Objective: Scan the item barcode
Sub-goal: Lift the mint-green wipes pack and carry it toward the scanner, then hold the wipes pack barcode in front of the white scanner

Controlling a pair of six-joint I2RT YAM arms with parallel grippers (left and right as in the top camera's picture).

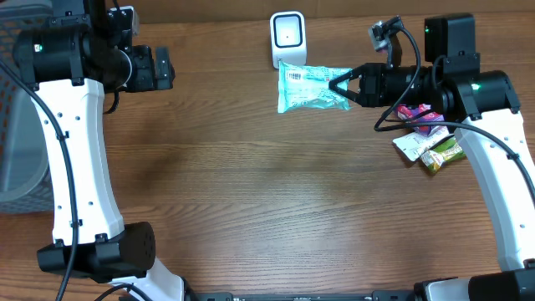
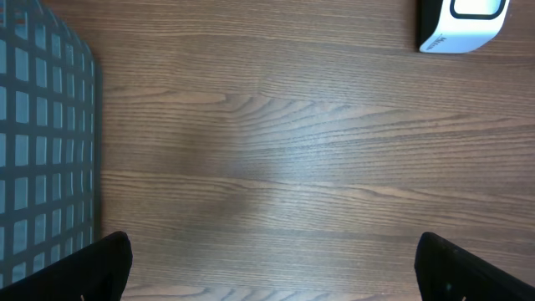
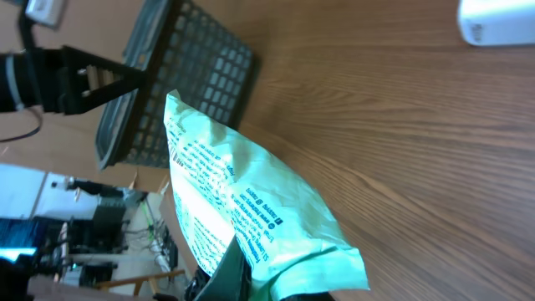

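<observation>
A pale green packet (image 1: 309, 87) with printed text and a barcode label hangs above the table, just below the white scanner (image 1: 287, 38) at the back centre. My right gripper (image 1: 341, 85) is shut on the packet's right end. In the right wrist view the packet (image 3: 242, 209) fills the lower middle, a dark finger (image 3: 230, 272) pressed against it, and the scanner (image 3: 495, 21) shows at the top right. My left gripper (image 1: 163, 67) is held at the back left, open and empty. In the left wrist view its fingertips (image 2: 100, 267) stand wide apart over bare wood, with the scanner (image 2: 464, 25) at the top right.
Several small wrapped items (image 1: 428, 134) lie in a pile at the right, under my right arm. A grey mesh basket (image 1: 17, 125) stands at the left table edge, and the basket (image 2: 42, 150) also fills the left side of the left wrist view.
</observation>
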